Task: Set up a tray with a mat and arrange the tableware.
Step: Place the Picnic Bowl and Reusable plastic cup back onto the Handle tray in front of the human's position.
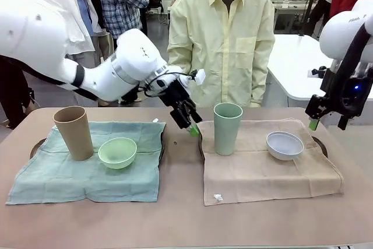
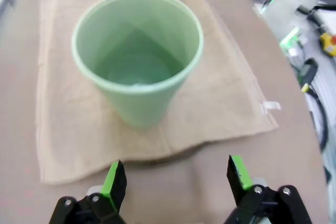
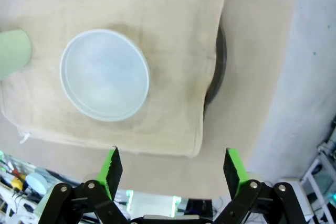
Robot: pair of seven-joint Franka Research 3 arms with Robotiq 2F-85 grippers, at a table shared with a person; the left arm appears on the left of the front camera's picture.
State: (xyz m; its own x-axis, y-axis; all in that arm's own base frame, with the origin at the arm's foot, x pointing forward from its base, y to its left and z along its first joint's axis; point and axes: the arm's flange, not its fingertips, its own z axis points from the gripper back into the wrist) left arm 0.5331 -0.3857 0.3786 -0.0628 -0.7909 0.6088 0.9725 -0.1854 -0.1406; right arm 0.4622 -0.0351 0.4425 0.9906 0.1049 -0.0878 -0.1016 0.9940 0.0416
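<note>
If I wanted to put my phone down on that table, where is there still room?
Free: the front half of the beige mat, below the mint cup and white bowl; the green mat in front of the tan cup and green bowl; the table's near edge. Crowded: the gap between mats, where the left gripper hangs.

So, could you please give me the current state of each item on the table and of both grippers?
Tan cup: upright on green mat.
Green bowl: upright, empty.
Green cup: upright, empty, on beige mat.
White bowl: upright, empty.
Left gripper: open, holding nothing.
Right gripper: open, holding nothing.
</note>
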